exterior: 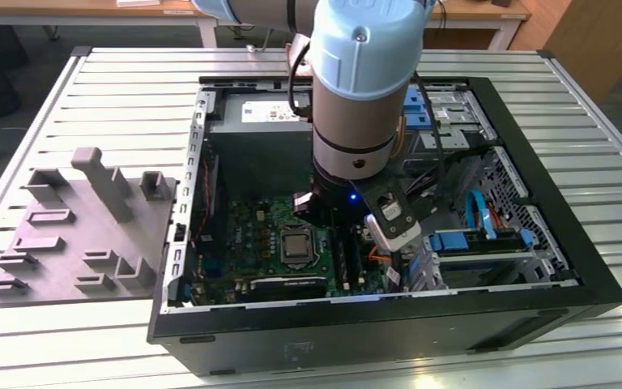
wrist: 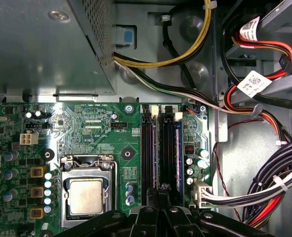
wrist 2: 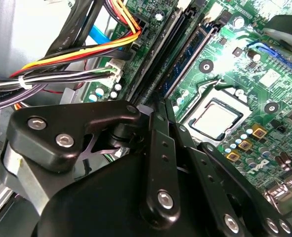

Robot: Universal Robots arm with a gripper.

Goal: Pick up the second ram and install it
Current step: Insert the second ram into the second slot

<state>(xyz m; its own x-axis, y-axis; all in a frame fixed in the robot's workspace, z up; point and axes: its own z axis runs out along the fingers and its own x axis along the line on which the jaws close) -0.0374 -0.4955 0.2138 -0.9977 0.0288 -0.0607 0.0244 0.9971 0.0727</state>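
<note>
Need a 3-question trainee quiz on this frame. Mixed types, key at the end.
1. True or false: the gripper is over the memory slots of the green board.
2. What lies on the table at the exterior view's left of the computer case? A) grey fixture tray B) keyboard C) monitor
3. Fill in: a bare silver ____ sits in its socket beside the slots.

Key: 1 true; 2 A; 3 processor.

We saw a slatted metal table (exterior: 95, 89); behind it stood wooden desks (exterior: 95, 10) on a grey floor (exterior: 30, 40).
</note>
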